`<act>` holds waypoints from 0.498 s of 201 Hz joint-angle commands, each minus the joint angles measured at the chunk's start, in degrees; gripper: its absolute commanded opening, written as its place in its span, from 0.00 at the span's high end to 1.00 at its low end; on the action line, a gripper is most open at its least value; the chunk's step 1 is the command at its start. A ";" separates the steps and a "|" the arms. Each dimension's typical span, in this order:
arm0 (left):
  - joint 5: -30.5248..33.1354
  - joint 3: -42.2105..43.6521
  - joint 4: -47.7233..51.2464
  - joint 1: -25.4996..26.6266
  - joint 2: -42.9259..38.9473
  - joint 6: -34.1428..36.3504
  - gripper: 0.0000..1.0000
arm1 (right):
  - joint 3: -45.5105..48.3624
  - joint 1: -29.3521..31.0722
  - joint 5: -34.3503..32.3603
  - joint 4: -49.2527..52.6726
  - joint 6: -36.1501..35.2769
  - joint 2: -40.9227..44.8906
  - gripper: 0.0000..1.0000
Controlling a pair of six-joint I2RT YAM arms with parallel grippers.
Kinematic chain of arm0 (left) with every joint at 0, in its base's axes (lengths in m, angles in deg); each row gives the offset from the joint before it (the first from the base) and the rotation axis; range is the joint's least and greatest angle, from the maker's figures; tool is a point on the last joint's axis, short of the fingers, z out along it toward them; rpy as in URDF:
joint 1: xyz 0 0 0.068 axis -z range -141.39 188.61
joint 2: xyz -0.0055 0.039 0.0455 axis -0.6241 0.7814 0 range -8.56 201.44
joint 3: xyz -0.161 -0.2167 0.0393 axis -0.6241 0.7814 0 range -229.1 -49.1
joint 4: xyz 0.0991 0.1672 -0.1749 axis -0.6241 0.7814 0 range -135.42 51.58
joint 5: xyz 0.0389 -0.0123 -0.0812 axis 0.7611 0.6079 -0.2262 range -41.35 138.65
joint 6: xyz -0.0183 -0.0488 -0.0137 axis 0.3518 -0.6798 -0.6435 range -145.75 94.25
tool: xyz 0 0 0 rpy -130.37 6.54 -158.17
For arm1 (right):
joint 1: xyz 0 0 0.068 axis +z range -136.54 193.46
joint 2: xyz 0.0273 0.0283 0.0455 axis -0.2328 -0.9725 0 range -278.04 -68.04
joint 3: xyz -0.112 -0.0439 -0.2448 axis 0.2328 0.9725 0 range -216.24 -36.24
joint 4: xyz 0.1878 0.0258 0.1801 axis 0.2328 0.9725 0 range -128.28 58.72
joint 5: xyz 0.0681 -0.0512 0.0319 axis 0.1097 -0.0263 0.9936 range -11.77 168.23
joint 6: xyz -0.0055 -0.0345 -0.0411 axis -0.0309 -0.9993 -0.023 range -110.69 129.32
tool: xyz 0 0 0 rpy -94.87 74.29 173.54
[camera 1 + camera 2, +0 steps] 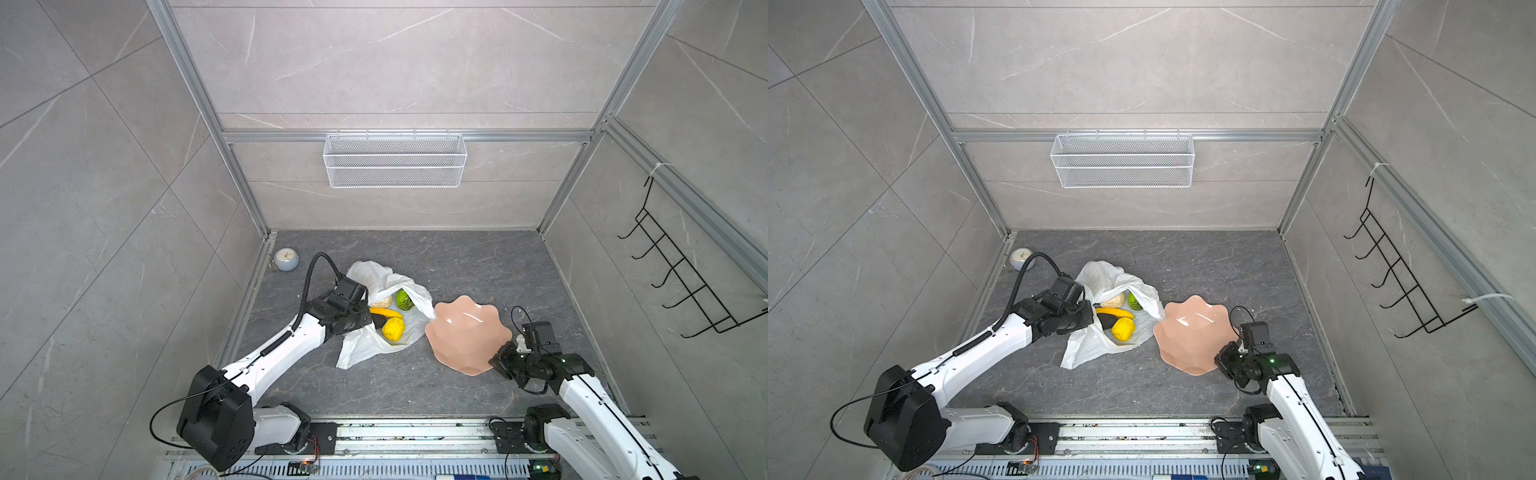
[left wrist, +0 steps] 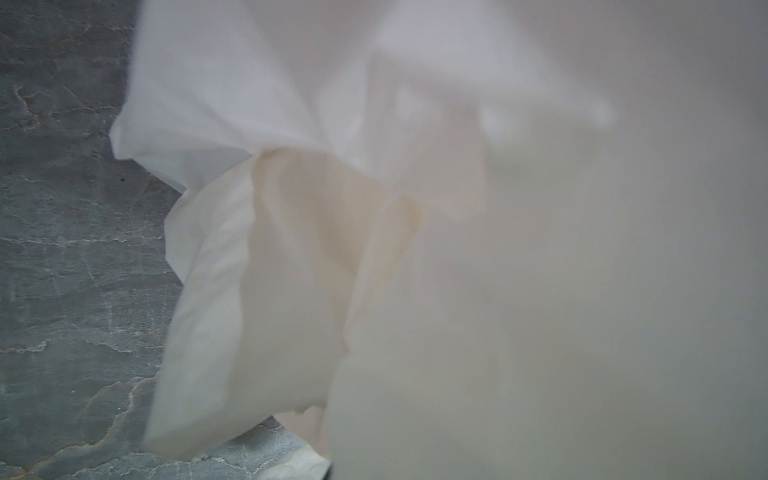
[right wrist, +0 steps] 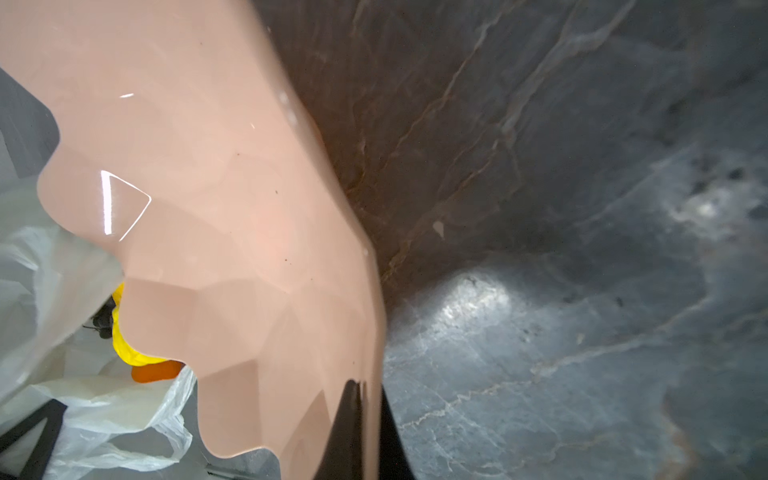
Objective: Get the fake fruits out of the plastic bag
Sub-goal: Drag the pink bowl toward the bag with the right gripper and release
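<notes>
The white plastic bag (image 1: pixel 371 275) lies left of centre with its mouth spread open. Fake fruits lie in it: a banana (image 1: pixel 386 312), a bumpy yellow one (image 1: pixel 393 329), a bumpy green one (image 1: pixel 404 300) and a cream pear (image 1: pixel 381 301). The right wrist view adds an orange one (image 3: pixel 156 371). My left gripper (image 1: pixel 368 318) is at the mouth's left edge, shut on the bag film. That film (image 2: pixel 208 124) covers the left wrist view and hides the jaws. My right gripper (image 3: pixel 365 428) is shut on the rim of the pink scalloped plate (image 1: pixel 465 332), which is tilted right beside the bag.
A small round clock (image 1: pixel 286 258) stands in the back left corner. A white wire mesh basket (image 1: pixel 395 160) hangs on the back wall. A black hook rack (image 1: pixel 681 270) is on the right wall. The arm bases sit on a rail (image 1: pixel 415 432) along the front edge.
</notes>
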State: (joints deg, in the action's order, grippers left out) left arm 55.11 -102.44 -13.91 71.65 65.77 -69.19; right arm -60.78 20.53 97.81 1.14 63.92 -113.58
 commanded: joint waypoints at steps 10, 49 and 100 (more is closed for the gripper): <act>1.65 -2.13 0.89 0.16 -0.23 -0.52 1.00 | 1.21 1.38 -1.03 1.89 -0.19 -2.19 0.91; 1.45 -2.15 1.55 0.18 -0.71 -0.08 1.00 | -3.08 1.45 -5.59 6.18 -1.95 -2.57 0.45; 1.21 1.46 1.54 0.19 -3.32 -0.07 1.00 | -7.79 3.46 -10.92 11.73 -1.32 4.82 0.21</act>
State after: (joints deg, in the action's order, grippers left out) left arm 55.92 -102.38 -13.25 71.65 65.15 -69.17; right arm -64.97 22.35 91.60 7.85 62.29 -113.06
